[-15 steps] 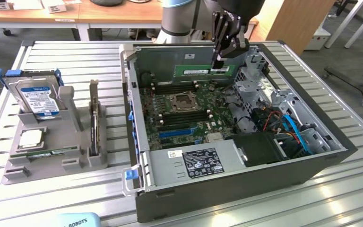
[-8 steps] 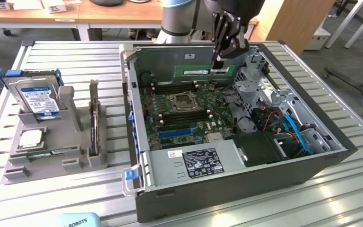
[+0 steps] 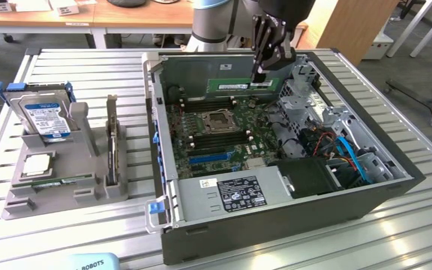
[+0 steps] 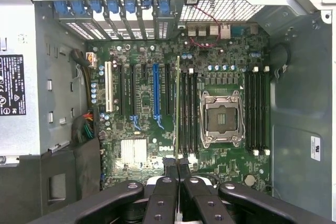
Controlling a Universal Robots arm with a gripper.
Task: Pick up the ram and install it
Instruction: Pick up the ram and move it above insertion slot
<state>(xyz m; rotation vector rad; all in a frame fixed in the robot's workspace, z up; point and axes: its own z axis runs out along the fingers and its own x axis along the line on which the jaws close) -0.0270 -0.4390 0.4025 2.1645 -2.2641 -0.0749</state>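
Looking at the exterior view, you find the gripper (image 3: 262, 77) clamped on the ram (image 3: 231, 85), held above the open computer case (image 3: 366, 185). In the wrist view, the ram (image 4: 177, 108) shows edge-on between narrow fingers (image 4: 169, 170), over the motherboard (image 4: 142, 103) near the processor socket (image 4: 222, 117).

Exterior view, clock centred on the CPU socket (image 3: 217, 121): socket inside the computer case (image 3: 276, 230), case on the table (image 3: 88, 73). Parts stand (image 3: 43, 197) at 9 o'clock, hard drive (image 3: 47, 115) and expansion card (image 3: 112, 146) standing in it. At 12 the ram (image 3: 231, 85), held by the gripper (image 3: 262, 72) at 1.
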